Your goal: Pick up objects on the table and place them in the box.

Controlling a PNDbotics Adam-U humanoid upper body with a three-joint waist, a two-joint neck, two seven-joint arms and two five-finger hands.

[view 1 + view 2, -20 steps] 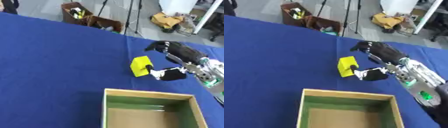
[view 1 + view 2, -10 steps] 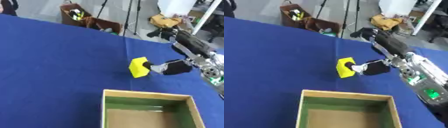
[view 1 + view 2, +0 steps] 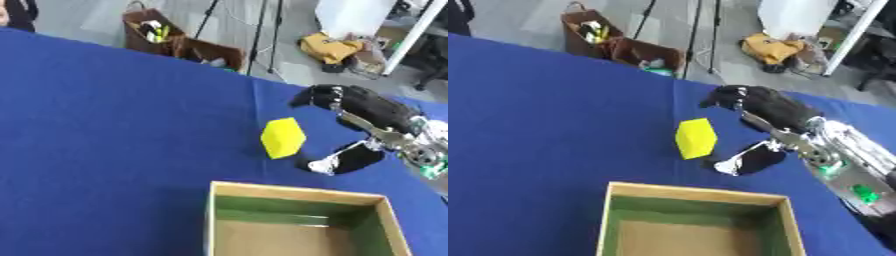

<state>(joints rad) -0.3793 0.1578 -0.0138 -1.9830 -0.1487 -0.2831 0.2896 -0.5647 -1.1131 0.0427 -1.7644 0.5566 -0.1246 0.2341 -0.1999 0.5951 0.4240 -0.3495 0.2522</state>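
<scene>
A yellow block (image 3: 283, 138) stands tilted on the blue table (image 3: 114, 125), just beyond the box. My right hand (image 3: 374, 111) comes in from the right and is open. Its dark fingers (image 3: 317, 95) spread above and to the right of the block. The thumb (image 3: 339, 160) reaches out low on the block's right, with a small gap between its tip and the block. Nothing is held. The cardboard box (image 3: 297, 193) with green inner walls sits at the near edge, open and with nothing showing inside. My left hand is in no view.
Beyond the table's far edge on the floor stand brown open boxes (image 3: 597, 31) with clutter, tripod legs (image 3: 702, 30) and a yellow bag (image 3: 770, 47). The blue cloth stretches bare to the left of the block.
The thumb, which lay against the block's right side, has dropped away from it. The fingers rose half a second ago and have come back down. The block has stayed put.
</scene>
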